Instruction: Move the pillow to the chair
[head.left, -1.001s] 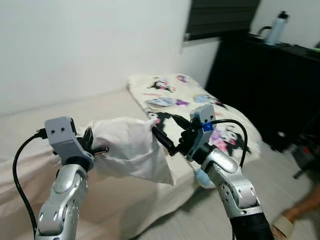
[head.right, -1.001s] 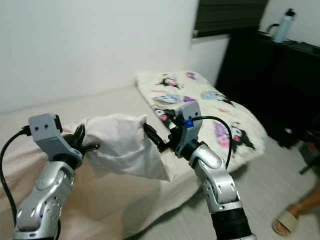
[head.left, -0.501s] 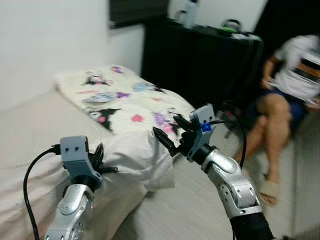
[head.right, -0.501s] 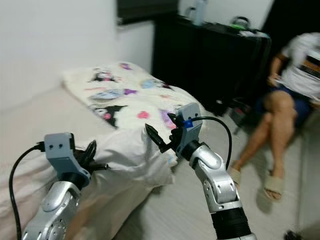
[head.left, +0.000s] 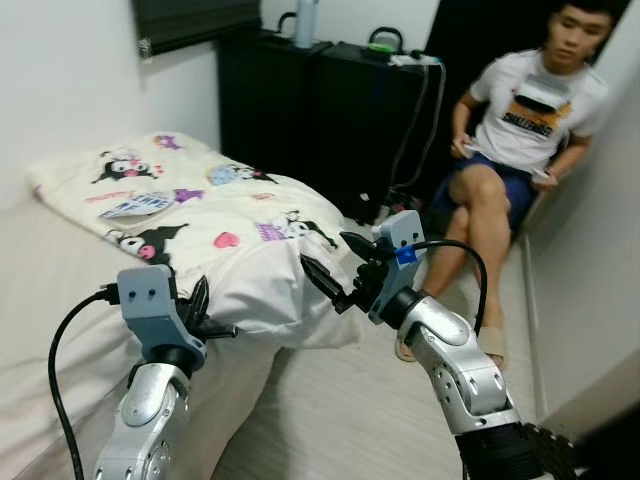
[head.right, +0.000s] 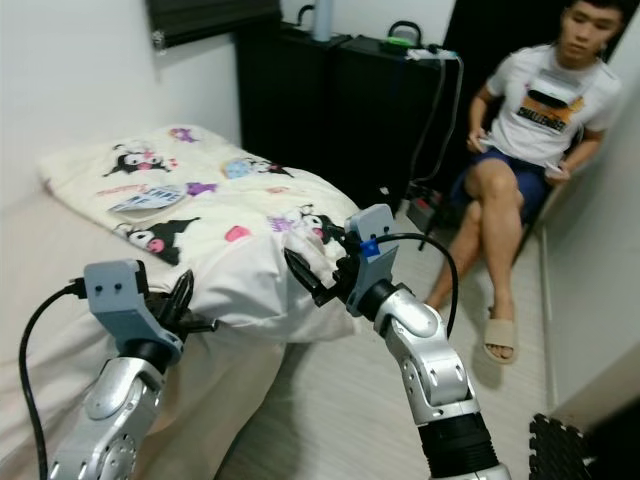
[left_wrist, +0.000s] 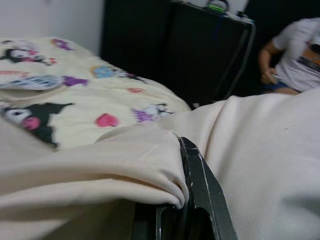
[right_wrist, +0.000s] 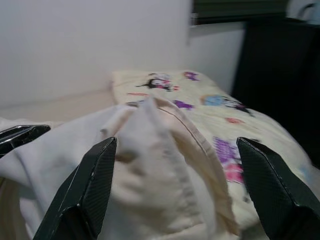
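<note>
The left pincer (head.left: 205, 318) was clamped on one end of the pillow (head.left: 262, 290), a fold of the cream cover pinched between its fingers (left_wrist: 197, 185) in the left wrist view. The pillow hung in the air between the two arms, just off the edge of the bed (head.left: 60, 330) and in front of the cartoon-print blanket (head.left: 190, 205). At the pillow's other end the right pincer (head.left: 335, 278) had its fingers (right_wrist: 92, 190) spread wide, one on either side of the bunched corner, open and not holding it.

Beyond the pillow a person (head.left: 510, 150) sat against a dark cabinet (head.left: 330, 110), with bare floor (head.left: 340, 400) between the bed and their feet. The seat under them could not be made out.

This looked like the carrying step: the pillow was lifted and held, but not yet delivered. The next move would call for finding the chair, walking toward it with the left pincer keeping its hold, and watching that the free right end did not slip.
</note>
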